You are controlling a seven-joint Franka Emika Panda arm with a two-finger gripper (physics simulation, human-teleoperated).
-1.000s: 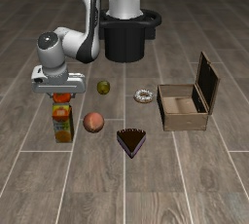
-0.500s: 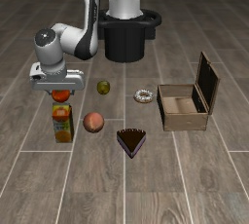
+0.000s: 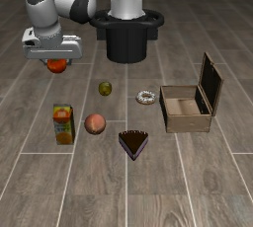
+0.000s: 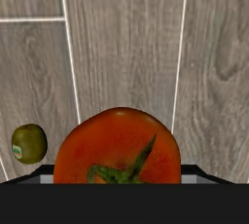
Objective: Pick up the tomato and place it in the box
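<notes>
The red tomato [image 3: 57, 64] hangs in the air at the exterior view's left, held between the fingers of my gripper [image 3: 56, 61], which is shut on it. In the wrist view the tomato [image 4: 119, 146] with its green stalk sits right against the hand. The open wooden box [image 3: 188, 108] with its lid raised stands on the floor at the exterior view's right, far from the gripper.
On the wood floor lie an orange juice carton [image 3: 63, 123], a peach [image 3: 95, 123], a green olive-like fruit [image 3: 104, 88] [image 4: 28, 144], a small doughnut [image 3: 146, 97] and a dark cake wedge [image 3: 133, 142]. The robot's black base [image 3: 128, 36] stands behind.
My gripper has risen with the tomato, lifting it well above the juice carton and a little toward the base side.
</notes>
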